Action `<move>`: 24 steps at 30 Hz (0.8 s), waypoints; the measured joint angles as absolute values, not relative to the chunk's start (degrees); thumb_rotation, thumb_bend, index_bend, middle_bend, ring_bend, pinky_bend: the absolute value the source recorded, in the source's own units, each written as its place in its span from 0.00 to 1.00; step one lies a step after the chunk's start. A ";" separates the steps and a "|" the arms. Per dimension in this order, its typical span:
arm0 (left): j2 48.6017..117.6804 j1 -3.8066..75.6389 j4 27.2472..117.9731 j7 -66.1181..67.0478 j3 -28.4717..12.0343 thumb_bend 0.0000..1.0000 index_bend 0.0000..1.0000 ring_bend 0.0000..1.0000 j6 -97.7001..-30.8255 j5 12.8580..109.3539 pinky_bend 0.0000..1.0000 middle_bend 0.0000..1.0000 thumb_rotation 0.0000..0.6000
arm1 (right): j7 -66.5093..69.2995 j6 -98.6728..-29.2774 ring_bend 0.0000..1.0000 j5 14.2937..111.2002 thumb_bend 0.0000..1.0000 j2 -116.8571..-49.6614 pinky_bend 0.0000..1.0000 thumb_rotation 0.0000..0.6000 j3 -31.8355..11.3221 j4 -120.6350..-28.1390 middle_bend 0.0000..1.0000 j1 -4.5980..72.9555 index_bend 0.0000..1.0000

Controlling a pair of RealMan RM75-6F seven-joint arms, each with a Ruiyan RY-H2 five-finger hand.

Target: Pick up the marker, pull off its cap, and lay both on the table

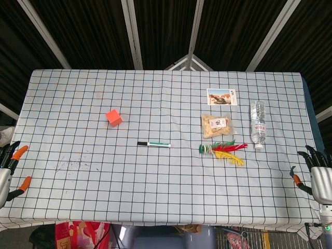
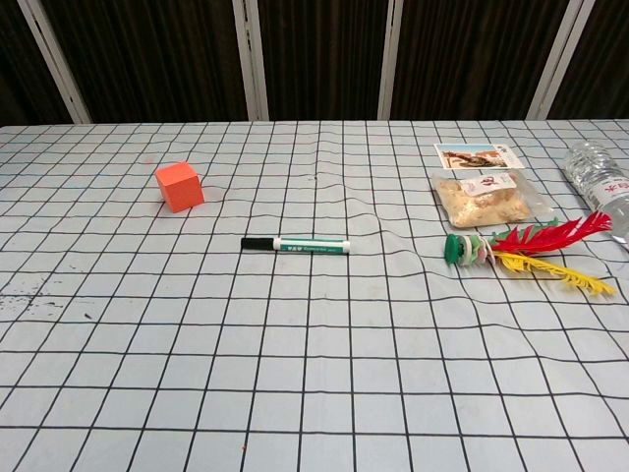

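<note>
The marker (image 1: 154, 144) (image 2: 296, 245) lies flat near the middle of the checked table, white and green barrel pointing right, black cap on its left end. My left hand (image 1: 9, 168) hangs at the table's left edge, fingers spread, holding nothing. At the right edge my right hand (image 1: 315, 174) is likewise spread and empty. Both hands are far from the marker. The chest view shows neither hand.
An orange cube (image 1: 114, 117) (image 2: 179, 186) sits left of the marker. To its right lie a feathered shuttlecock (image 1: 224, 150) (image 2: 521, 250), a snack bag (image 1: 216, 125) (image 2: 482, 197), a photo card (image 1: 222, 96) (image 2: 476, 155) and a water bottle (image 1: 258, 124) (image 2: 600, 185) on its side.
</note>
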State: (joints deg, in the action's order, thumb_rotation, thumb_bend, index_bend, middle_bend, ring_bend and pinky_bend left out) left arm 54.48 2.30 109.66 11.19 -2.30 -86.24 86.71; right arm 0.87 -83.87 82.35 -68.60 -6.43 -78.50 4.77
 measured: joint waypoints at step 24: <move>55.37 2.31 109.93 12.78 -1.57 0.48 0.13 0.00 -87.20 88.45 0.00 0.02 1.00 | -4.41 -82.67 0.19 81.84 0.30 -68.19 0.09 1.00 -6.87 -87.80 0.15 6.20 0.26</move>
State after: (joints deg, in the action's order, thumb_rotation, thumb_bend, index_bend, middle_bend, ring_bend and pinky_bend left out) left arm 55.37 2.31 109.93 12.78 -1.57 -87.20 88.45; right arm -4.41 -82.67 81.84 -68.19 -6.87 -87.80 6.20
